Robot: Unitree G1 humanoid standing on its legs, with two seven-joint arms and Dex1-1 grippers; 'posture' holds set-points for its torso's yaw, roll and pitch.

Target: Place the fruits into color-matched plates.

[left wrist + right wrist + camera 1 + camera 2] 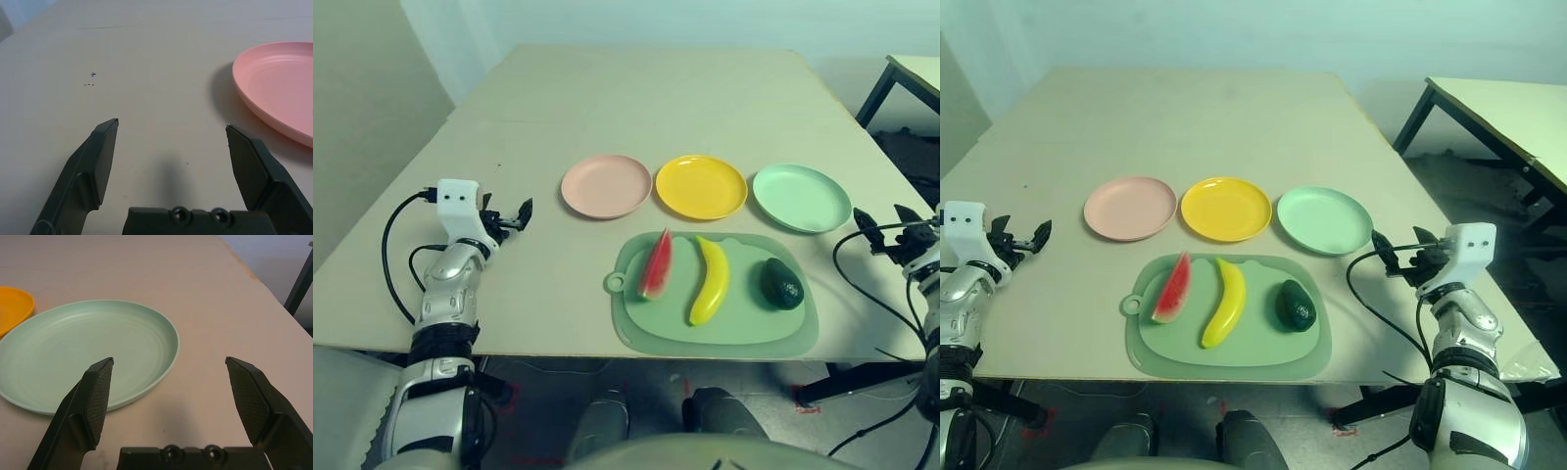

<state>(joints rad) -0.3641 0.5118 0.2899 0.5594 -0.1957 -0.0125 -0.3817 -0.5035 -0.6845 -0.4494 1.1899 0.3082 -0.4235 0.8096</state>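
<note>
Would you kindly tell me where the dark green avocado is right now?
The dark green bumpy toy avocado lies at the right end of the large green mat, right of the curved yellow banana and just before the mint green plate.

Pretty plain room: a big beige worktop (1185, 117) against pale walls (1234, 29). Second table (1508, 108) with black legs sits off to the right, grey floor (1469, 186) between them.

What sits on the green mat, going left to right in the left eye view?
Watermelon wedge → banana → avocado. All three lie on the mat, none yet on a plate.
</note>
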